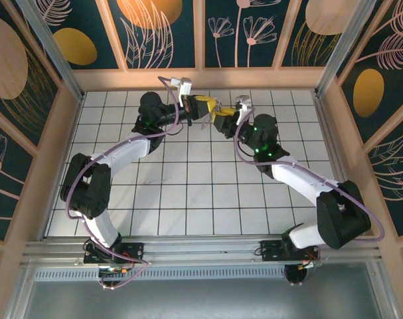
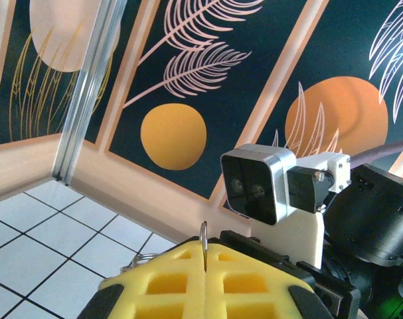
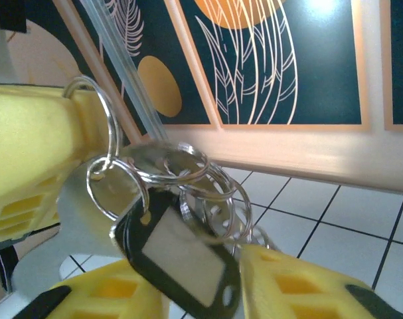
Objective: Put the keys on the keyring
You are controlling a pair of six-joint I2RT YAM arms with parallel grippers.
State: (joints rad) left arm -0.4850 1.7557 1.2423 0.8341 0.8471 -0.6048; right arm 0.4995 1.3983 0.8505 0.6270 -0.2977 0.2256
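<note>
Keyring, silver rings with black tag: left hand clamps it, right hand unclear.

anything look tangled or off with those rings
Yes: in the right wrist view several metal rings bunch in an overlapping chain, and the black tag hangs tilted from them between the right gripper's fingers. The left gripper pinches one end ring.

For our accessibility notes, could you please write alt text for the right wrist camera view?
A bunch of linked metal rings with a black tag hangs from the shut left gripper at left. The tag dangles over the gap between the yellow fingers of the right gripper; behind are white tiles and a leaf-patterned wall.
</note>
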